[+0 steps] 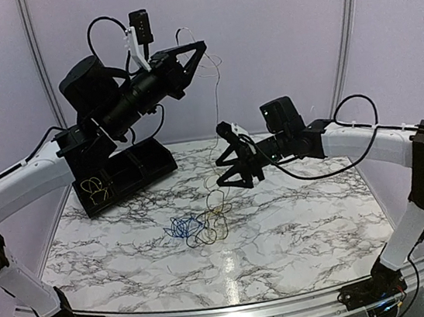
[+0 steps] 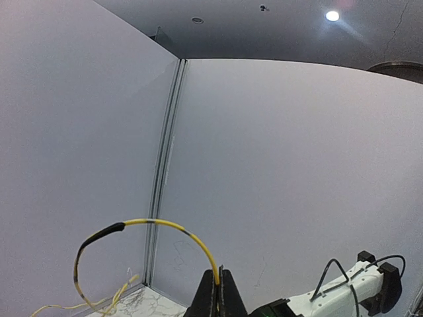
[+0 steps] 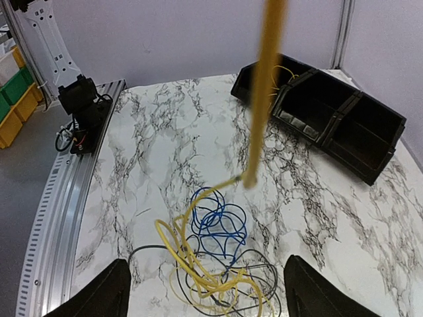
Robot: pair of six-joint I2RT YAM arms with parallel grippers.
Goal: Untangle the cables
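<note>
left end effector (image 1: 200, 47) is clamped shut on a yellow strand (image 3: 268, 86) at upper centre | strand is hung near-vertical down to the cables (image 1: 199, 226) heaped mid-frame on the surface (image 1: 307, 228) | right end effector (image 1: 220, 173) is spread apart beside the strand, nearer the heap, just above it

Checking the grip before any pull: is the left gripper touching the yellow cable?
Touching. The left wrist view shows the yellow cable arcing down straight into the closed tips of the left gripper, with no gap.
</note>
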